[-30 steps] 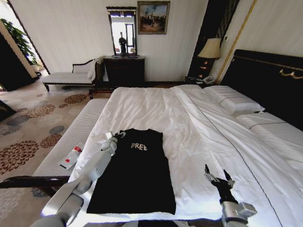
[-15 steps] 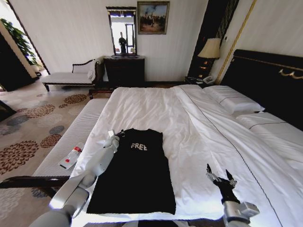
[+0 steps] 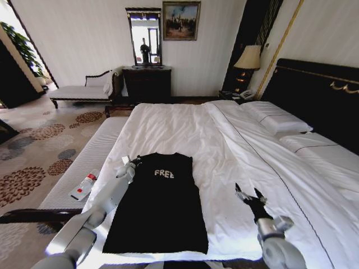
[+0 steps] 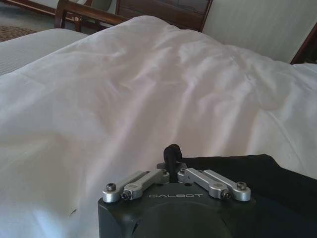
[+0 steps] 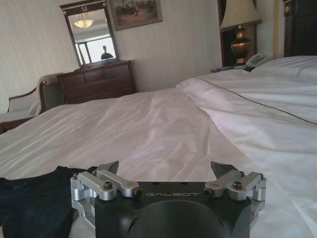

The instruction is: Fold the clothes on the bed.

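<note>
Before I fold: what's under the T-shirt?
The T-shirt lies flat on the bed's white duvet, which shows all round it. The patch beneath the T-shirt is covered. Left gripper is at its upper-left corner.

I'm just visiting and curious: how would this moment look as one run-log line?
left gripper: shut, at T-shirt left shoulder | right gripper: open, over bed, right of shirt | shirt: sleeveless, lying flat
</note>
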Robot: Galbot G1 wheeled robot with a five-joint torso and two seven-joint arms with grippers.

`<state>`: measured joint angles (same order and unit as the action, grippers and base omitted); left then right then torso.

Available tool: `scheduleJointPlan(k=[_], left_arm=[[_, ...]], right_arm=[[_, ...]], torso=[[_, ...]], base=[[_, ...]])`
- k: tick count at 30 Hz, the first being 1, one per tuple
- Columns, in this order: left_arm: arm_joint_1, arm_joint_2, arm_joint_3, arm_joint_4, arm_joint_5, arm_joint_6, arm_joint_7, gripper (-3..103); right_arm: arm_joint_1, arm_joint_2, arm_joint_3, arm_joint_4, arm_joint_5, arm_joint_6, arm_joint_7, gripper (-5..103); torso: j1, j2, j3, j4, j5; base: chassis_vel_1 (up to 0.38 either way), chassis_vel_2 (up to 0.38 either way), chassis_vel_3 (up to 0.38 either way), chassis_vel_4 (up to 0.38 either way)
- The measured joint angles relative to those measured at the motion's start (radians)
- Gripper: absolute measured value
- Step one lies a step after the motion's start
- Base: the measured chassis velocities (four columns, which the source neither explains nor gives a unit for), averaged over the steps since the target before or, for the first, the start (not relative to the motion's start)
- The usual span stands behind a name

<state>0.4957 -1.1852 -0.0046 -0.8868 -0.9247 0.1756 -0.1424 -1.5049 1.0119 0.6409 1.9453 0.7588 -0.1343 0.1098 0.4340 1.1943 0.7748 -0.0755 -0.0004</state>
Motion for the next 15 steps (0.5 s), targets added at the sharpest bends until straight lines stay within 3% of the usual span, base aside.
scheduleJointPlan(k=[5,6,8,11,15], left_arm=[[-0.002,-0.005,0.006,-0.001,0.007,0.0,-0.004,2],[-0.002,-0.005,0.006,-0.001,0.007,0.0,-0.004,2],[-0.008,-0.01,0.011,0.004,0.011,-0.001,-0.004,2],[-0.015,-0.021,0.017,0.011,0.016,-0.001,-0.008,2],[-0.019,-0.03,0.022,0.012,0.019,-0.001,-0.013,2]], right_arm=[[0.315,-0.141,-0.184,-0.15,0.271,-0.123,0.021,100],[0.315,-0.141,-0.184,-0.15,0.271,-0.123,0.021,100],[0.458,-0.156,-0.288,-0.239,0.34,-0.148,0.012,100],[0.641,-0.136,-0.444,-0.415,0.407,-0.169,-0.02,100],[0.769,-0.097,-0.548,-0.53,0.399,-0.173,-0.053,100]], torso=[[0.0,0.0,0.0,-0.0019,-0.0003],[0.0,0.0,0.0,-0.0019,-0.0003],[0.0,0.0,0.0,-0.0009,-0.0003],[0.0,0.0,0.0,-0.0013,-0.0001],[0.001,0.0,0.0,-0.0015,-0.0003]], base=[[0.0,0.0,0.0,0.0],[0.0,0.0,0.0,0.0],[0.0,0.0,0.0,0.0],[0.0,0.0,0.0,0.0],[0.0,0.0,0.0,0.0]])
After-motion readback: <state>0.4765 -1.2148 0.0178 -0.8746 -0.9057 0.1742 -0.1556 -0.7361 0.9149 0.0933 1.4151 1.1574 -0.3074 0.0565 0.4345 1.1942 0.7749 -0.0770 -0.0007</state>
